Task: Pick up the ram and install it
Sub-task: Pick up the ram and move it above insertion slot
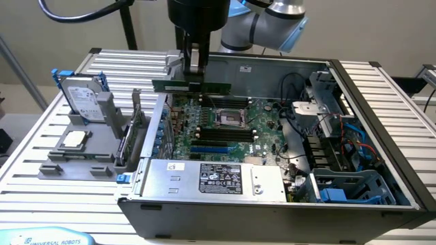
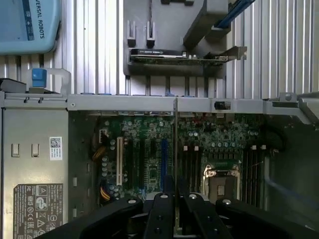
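Our claw is closed on the long, thin green ram stick, holding it level above the open grey computer case, edge down, we judge, to suit the black memory slots

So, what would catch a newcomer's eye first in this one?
The pincer, shut on the ram, holds it level above the motherboard inside the open computer case. On the exterior view's left, a grey holder carries a hard drive upright.
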